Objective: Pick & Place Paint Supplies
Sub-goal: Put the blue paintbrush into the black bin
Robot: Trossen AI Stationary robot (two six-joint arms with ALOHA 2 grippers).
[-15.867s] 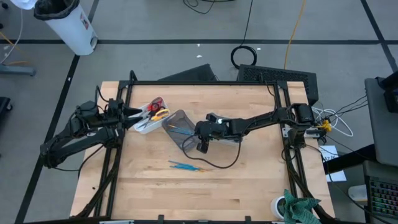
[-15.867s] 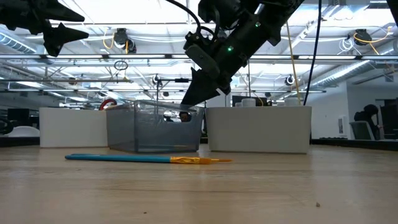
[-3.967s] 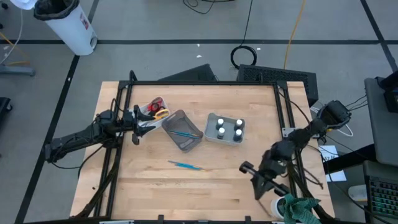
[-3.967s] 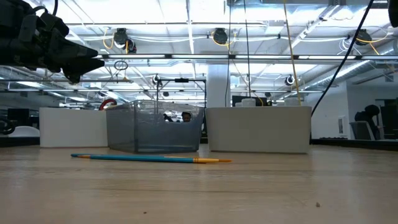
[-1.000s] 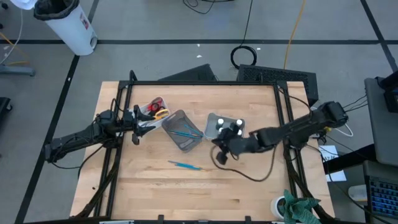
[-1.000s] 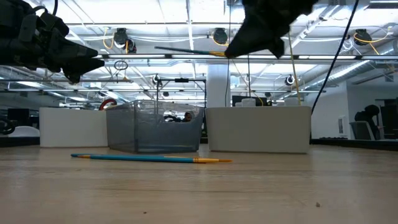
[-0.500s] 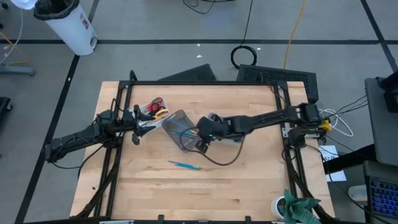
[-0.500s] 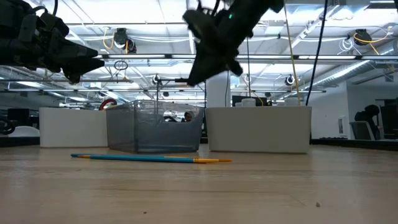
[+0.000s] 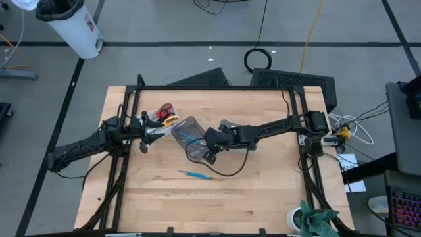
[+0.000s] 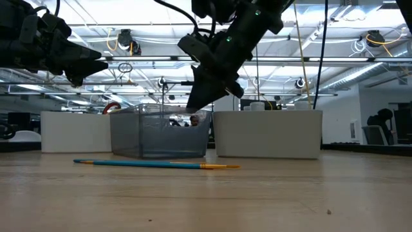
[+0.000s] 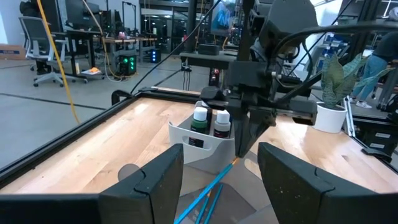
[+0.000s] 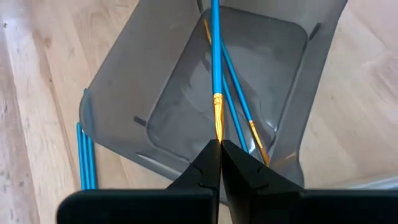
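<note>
My right gripper (image 12: 219, 144) hangs over the clear grey bin (image 9: 191, 146), shut on a thin blue brush (image 12: 215, 56). In the low view the right gripper (image 10: 192, 105) slants down toward the bin (image 10: 159, 134). Two more blue brushes (image 12: 239, 118) lie on the bin's floor. Another two brushes lie flat on the table in front of the bin. My left gripper (image 11: 221, 180) is open and waits by the white tray with the red and yellow scissors (image 9: 165, 116). White-capped bottles (image 11: 208, 118) stand in a second white tray, mostly under the right arm in the high view. My right gripper pinches the blue brush at its orange end (image 12: 217, 127) between the two fingertips. The brush runs on forward from the fingers, along their line. The fingers come from the table's right, slanting down. The brush is held over the bin; whether its far end touches the bin, I cannot tell.
The white scissors tray (image 10: 74, 132) stands left of the grey bin and the white bottle tray (image 10: 267, 134) right of it. A black cable (image 9: 227, 172) hangs in the air from the right arm. Bare wood lies toward the near edge.
My right gripper has carried the brush from beside the bottle tray toward the table's left, over the grey bin, and has come down. It has tipped from nearly level to slanting down, so the brush now points into the bin.
</note>
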